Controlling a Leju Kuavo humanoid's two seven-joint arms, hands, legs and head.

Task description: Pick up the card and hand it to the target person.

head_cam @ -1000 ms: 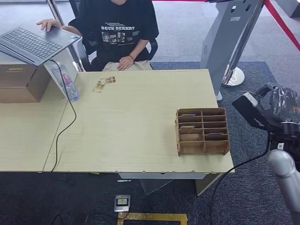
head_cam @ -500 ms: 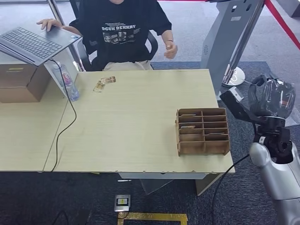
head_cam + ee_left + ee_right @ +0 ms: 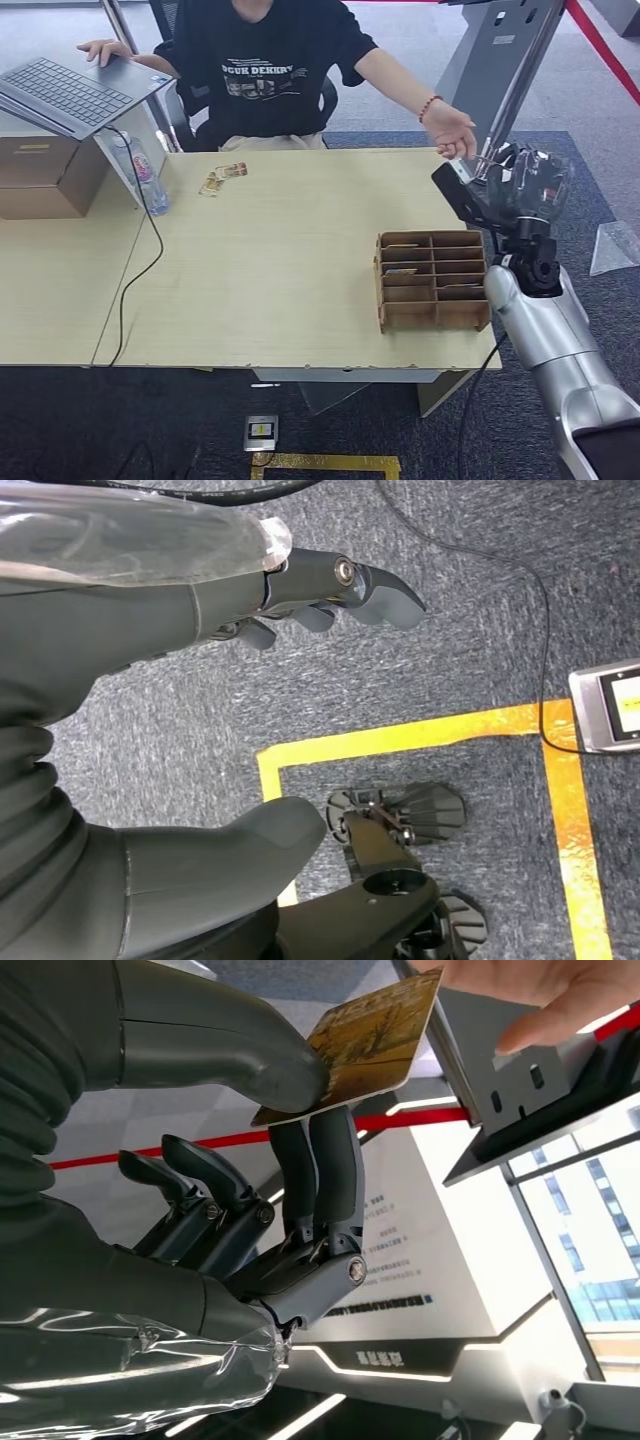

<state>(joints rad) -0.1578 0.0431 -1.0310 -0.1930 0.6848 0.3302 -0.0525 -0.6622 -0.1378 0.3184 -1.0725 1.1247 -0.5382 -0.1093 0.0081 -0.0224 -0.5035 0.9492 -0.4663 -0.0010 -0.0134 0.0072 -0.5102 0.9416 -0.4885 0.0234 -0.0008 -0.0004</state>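
At the far right edge of the table [image 3: 302, 290], the right hand [image 3: 521, 185] is raised above the wooden organizer [image 3: 432, 280] and reaches toward the person [image 3: 272, 70] who sits behind the table. From the head view this hand is hard to read: it is wrapped in a shiny clear cover, and the card itself cannot be made out there. The right wrist view is clearer. There the right hand [image 3: 249, 1160] pinches the card [image 3: 355, 1045] between the thick thumb and two dark fingers [image 3: 332, 1170], while the other fingers are curled lower and apart from it. The card has a yellow-brown picture on it, but the picture is too small to read.

The person's hand [image 3: 453, 130] is stretched out over the table corner, just beside the robot's hand. In the right wrist view the person's hand [image 3: 543, 990] is cut off by the frame, and I cannot tell if it touches the card edge or is only very near.

The left hand [image 3: 226, 600] hangs over the grey carpet with a yellow tape line. Its fingers are apart from the thumb and hold nothing.

On the table also lie a few small cards [image 3: 223, 178] near the person, a bottle [image 3: 143, 175] and a laptop [image 3: 75, 90] on a cardboard box [image 3: 45, 175]. Some slots of the organizer have flat, card-like pieces inside.
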